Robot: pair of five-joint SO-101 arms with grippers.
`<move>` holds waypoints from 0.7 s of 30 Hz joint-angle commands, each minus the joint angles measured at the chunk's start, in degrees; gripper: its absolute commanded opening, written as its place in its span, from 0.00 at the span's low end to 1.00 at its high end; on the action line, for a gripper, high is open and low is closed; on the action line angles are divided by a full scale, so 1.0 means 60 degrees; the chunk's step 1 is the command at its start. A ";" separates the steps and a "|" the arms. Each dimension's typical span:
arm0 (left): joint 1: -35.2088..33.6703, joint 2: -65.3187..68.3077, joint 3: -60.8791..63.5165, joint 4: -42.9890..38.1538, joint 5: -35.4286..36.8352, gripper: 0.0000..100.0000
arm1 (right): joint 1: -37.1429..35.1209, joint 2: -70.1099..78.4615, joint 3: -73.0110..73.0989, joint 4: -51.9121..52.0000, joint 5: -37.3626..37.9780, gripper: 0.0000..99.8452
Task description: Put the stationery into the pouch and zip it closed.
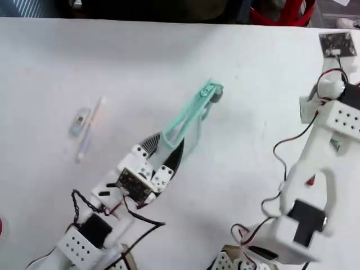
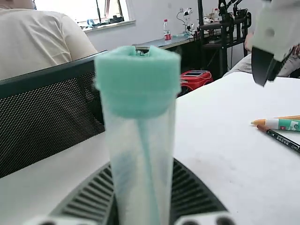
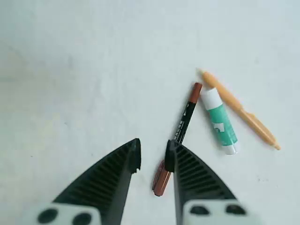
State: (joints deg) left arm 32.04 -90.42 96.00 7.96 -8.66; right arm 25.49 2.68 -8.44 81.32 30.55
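Grips the pouch (image 1: 191,118), clear with a teal zip edge, tight in the left gripper (image 1: 164,151) over the plain white table (image 1: 236,62), with a pale pen (image 1: 90,129) and a small bluish item (image 1: 80,121) lying together well apart from it. Hangs the right gripper (image 3: 153,154), fingers slightly parted and holding nothing, just above a brown marker (image 3: 183,124), beside a green-and-white glue stick (image 3: 220,124) and an orange pen (image 3: 241,110). Shows beyond the table edge a black mesh chair back (image 2: 47,122), a desk (image 2: 178,41) with a bottle (image 2: 167,30), and a red plastic item (image 2: 199,77).
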 commanded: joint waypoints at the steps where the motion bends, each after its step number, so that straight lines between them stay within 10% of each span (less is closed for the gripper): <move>1: -0.0154 0.0007 0.0029 -0.0147 -0.0147 0.03 | 0.0623 0.1282 0.0000 -0.0608 0.0381 0.08; 21: -0.0198 0.0007 0.0000 -0.0147 -0.0147 0.03 | 0.1267 0.5077 -0.0059 -0.3333 0.0396 0.10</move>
State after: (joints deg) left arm 31.96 -90.42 96.09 7.69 -8.66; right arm 32.79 32.66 -8.09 63.12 32.31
